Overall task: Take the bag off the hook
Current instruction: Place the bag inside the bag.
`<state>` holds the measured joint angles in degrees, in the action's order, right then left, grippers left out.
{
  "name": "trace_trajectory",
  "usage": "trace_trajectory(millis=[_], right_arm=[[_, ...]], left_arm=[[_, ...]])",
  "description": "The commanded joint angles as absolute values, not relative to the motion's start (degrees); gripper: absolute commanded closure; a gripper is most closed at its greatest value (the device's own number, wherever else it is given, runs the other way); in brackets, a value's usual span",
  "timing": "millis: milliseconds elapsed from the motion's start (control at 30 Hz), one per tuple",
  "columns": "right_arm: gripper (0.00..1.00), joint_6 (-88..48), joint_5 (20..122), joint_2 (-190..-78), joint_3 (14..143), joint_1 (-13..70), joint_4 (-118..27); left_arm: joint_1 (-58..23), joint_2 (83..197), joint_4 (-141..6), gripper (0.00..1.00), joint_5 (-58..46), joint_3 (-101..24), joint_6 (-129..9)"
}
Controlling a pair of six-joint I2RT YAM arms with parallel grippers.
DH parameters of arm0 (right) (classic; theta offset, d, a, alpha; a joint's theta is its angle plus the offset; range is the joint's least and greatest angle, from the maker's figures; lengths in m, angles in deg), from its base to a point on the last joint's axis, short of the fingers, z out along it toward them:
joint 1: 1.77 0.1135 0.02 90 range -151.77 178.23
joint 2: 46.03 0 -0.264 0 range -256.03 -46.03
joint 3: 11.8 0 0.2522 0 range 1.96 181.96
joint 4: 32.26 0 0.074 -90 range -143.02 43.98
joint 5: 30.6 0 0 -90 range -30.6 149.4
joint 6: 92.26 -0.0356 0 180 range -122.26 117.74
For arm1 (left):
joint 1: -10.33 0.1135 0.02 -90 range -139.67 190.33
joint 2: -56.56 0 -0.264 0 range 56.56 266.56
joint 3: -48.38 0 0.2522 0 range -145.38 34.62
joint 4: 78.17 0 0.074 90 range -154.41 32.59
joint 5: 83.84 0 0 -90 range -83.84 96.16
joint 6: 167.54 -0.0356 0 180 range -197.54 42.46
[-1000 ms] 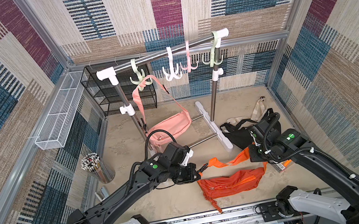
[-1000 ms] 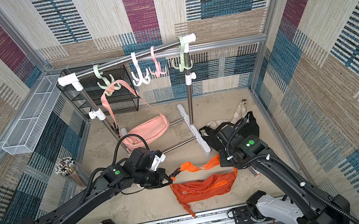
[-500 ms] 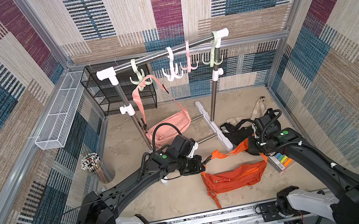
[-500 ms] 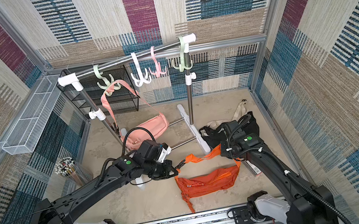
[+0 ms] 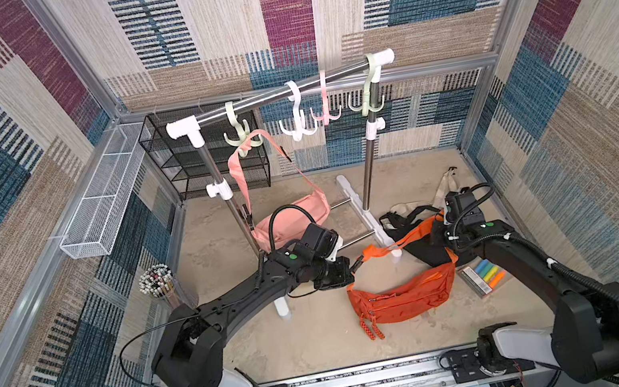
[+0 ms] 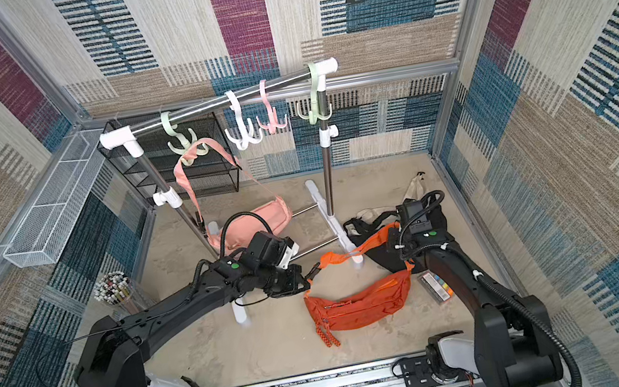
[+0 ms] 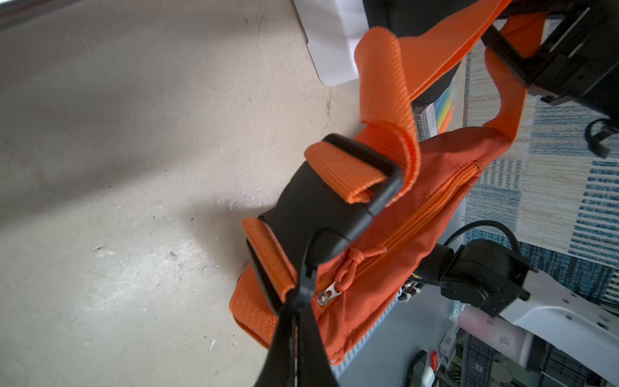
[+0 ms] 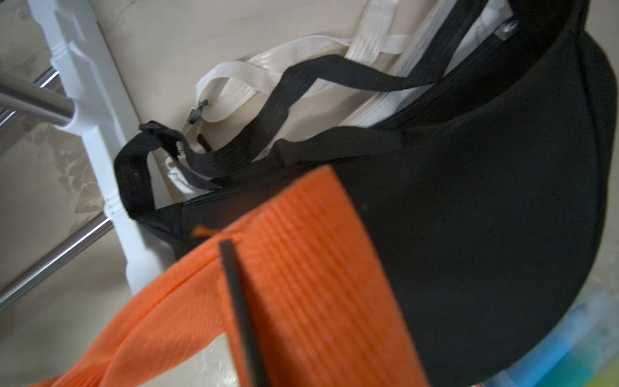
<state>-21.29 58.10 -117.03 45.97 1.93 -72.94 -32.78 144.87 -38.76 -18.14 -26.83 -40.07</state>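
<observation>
The garment rack (image 5: 263, 99) stands at the back, and the pink bag (image 5: 302, 212) hangs by its strap from the pale green hook (image 5: 240, 136); nothing there has changed. The change is lower down. Over the last second both arms have carried their hold away from the robot's base and toward the rack. The orange waist bag (image 5: 404, 297), already off any hook and lying on the floor (image 5: 314, 341), has been dragged a little the same way. Its orange strap (image 5: 403, 240) now stretches between the two hands, above the black bag (image 5: 427, 256). The left gripper (image 5: 353, 267) is pinched tight on the webbing beside the black buckle (image 7: 328, 201). The right gripper (image 5: 440, 229) meets the strap's far end, but whether it clamps it or is letting go cannot be told. The orange bag looks all but delivered, with only the release left to do.
</observation>
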Motion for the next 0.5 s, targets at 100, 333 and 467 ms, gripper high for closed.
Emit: trace_trajectory(millis=[100, 333, 467], right_arm=[[0.89, -19.8, 58.9, -120.8, 44.1, -1.0, -64.7], [0.92, -18.2, 60.8, -126.0, 44.6, -3.8, -62.4], [0.92, -18.3, 61.1, -127.5, 45.6, -4.2, -61.5]], left_arm=[[-32.6, 148.7, -42.2, 0.94, -18.1, -27.7, -41.3], [-32.6, 152.4, -46.3, 0.94, -19.7, -28.2, -38.9], [-32.6, 154.4, -48.1, 0.93, -19.9, -29.9, -37.4]])
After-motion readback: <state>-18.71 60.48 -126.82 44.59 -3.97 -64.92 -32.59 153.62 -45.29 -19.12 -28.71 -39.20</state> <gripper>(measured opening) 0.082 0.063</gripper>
